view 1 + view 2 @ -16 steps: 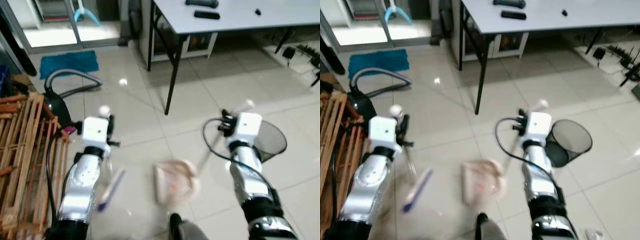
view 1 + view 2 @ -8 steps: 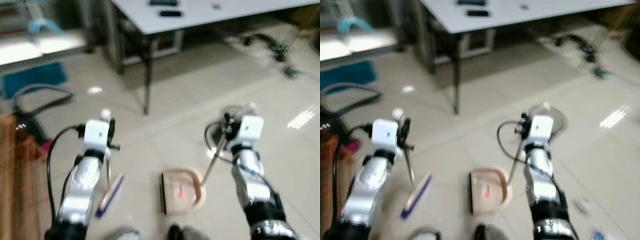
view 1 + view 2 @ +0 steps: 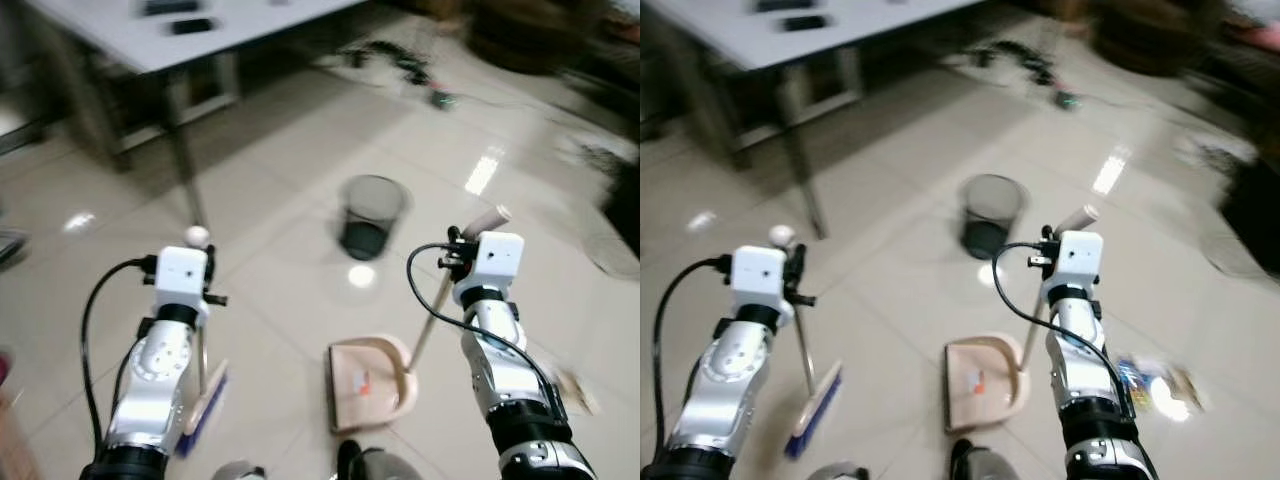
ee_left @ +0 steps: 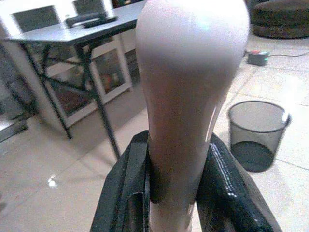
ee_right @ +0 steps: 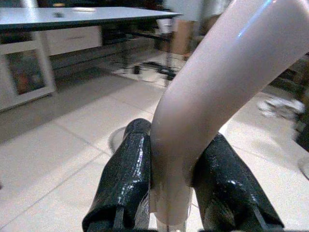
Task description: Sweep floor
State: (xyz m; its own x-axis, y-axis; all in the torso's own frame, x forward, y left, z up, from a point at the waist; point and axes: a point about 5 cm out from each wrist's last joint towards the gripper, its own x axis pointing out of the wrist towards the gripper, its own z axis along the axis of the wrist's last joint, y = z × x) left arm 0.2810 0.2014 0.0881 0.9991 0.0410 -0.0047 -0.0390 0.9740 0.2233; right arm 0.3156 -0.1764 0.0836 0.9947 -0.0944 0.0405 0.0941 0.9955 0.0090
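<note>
my left gripper point(image 4: 174, 193) pinches the broom handle point(image 4: 186, 96) just under its smooth knob; the brush point(image 3: 812, 412) rests on the floor below. my right gripper point(image 5: 171, 193) clamps the dustpan point(image 3: 985, 381) handle. both seem light, stiff, probably slippery, so i grip high.

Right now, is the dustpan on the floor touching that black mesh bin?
Apart. In the right eye view a stretch of bare tile lies between the dustpan and the mesh bin, which stands farther ahead.
</note>
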